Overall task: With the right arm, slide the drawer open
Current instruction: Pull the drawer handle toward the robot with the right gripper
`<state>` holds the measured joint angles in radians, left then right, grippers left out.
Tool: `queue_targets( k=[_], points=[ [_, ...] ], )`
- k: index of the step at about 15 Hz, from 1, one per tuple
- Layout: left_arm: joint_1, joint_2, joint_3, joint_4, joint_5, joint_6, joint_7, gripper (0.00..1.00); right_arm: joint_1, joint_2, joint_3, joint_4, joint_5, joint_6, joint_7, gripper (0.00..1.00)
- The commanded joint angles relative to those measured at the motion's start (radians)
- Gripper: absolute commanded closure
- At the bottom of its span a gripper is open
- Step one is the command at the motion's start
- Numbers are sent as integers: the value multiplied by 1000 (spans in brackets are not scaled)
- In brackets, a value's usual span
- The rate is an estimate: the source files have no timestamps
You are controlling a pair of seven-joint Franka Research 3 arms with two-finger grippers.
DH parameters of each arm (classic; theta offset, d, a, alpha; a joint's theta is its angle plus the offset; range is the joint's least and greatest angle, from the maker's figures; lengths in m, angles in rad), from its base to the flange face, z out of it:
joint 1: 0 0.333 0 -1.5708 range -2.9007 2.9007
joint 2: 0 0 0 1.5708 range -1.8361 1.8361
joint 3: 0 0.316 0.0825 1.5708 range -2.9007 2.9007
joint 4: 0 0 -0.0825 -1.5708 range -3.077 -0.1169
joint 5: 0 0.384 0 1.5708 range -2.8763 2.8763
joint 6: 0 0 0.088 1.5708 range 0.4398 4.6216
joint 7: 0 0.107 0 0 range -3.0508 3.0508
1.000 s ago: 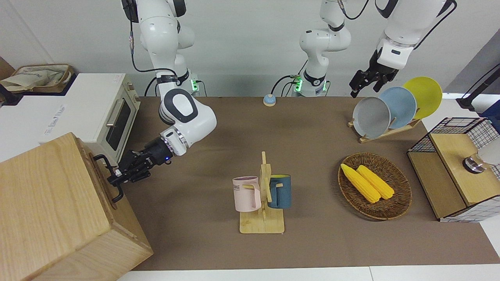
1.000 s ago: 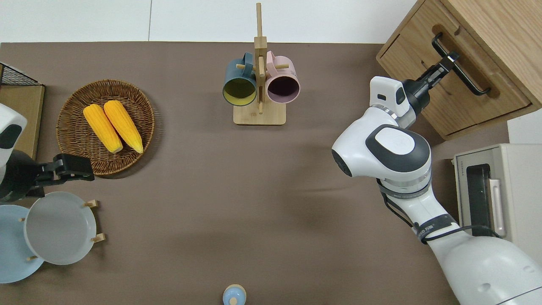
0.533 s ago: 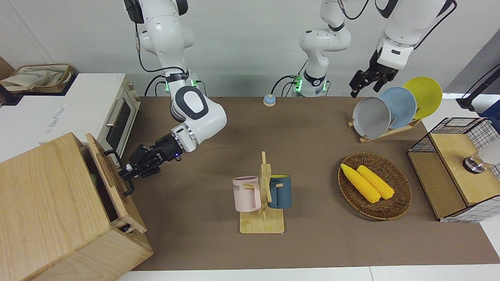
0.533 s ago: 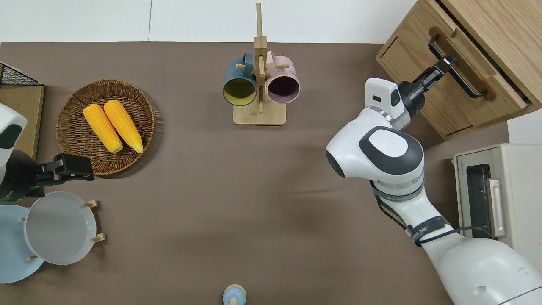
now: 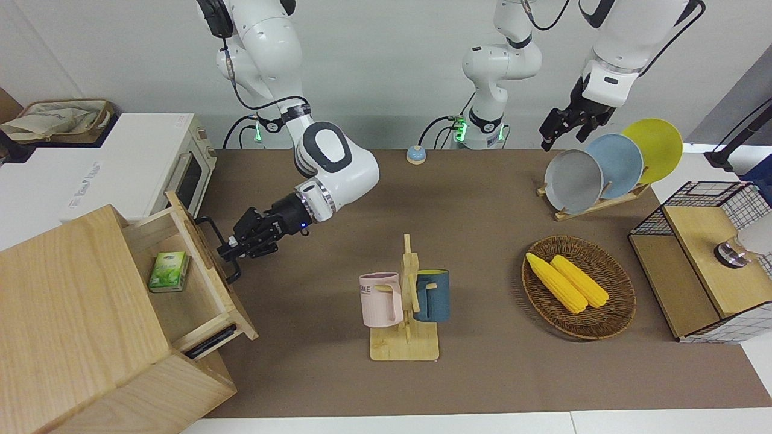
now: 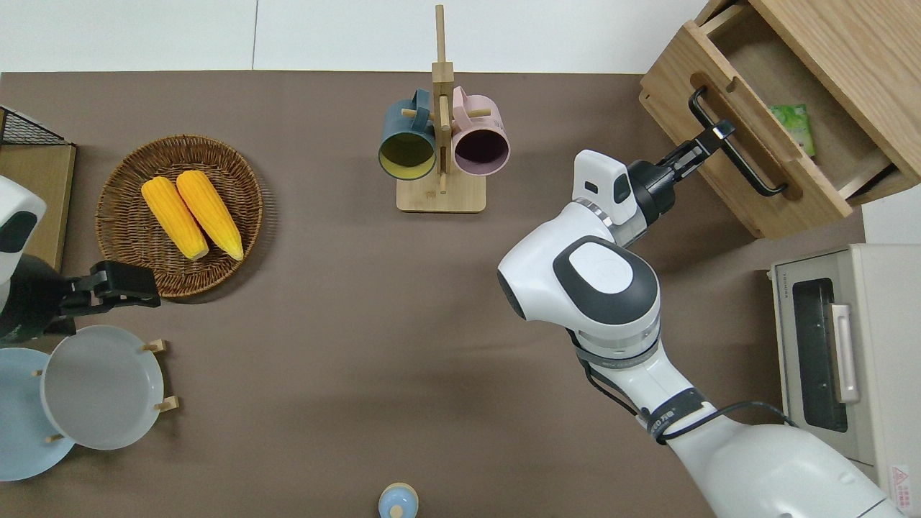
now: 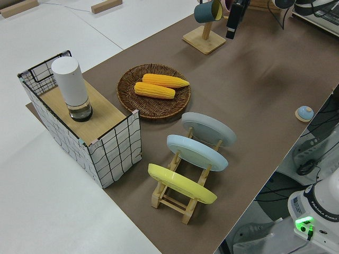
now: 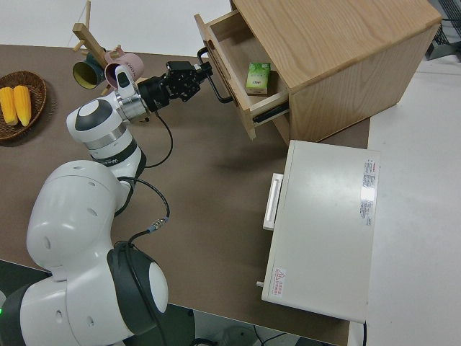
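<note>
The right arm's black clawed gripper (image 5: 232, 253) is clenched on the black metal bar handle (image 6: 734, 153) of the wide, shallow light-wood drawer (image 5: 181, 289), which juts well out of the pale oak box cabinet (image 5: 72, 319) at the right arm's end of the table — a small green packet (image 5: 167, 272) lies inside. Pulling further risks dragging the drawer off its runners or shifting the cabinet — an off-axis pull could also jam it. The left arm is parked, and its jaws stand wide open.

Pale, matt oak-grain wood forms the cabinet (image 5: 78, 301) and its drawer (image 5: 199, 283), which carries a black metal bar handle (image 5: 220, 250). Inside the drawer lies a glossy green paper carton (image 5: 167, 272). Beside the cabinet, the toaster oven (image 6: 849, 345) is smooth white with a silver handle. The table (image 6: 324, 324) has a matt brown covering.
</note>
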<state>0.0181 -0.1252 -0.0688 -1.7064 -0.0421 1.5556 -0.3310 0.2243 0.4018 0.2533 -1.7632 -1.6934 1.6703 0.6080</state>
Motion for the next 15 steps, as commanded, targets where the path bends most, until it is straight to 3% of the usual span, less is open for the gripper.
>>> queue_targets(
  k=[1, 8, 15],
  points=[
    [-1, -8, 4, 4, -1, -15, 9, 7, 10, -17, 60, 25, 15, -41, -13, 1000],
    [-1, -8, 4, 4, -1, -15, 9, 7, 10, -17, 167, 36, 92, -168, -22, 1000],
    [-1, -8, 4, 4, -1, -15, 9, 7, 26, -17, 231, 48, 136, -259, -37, 1000]
  ],
)
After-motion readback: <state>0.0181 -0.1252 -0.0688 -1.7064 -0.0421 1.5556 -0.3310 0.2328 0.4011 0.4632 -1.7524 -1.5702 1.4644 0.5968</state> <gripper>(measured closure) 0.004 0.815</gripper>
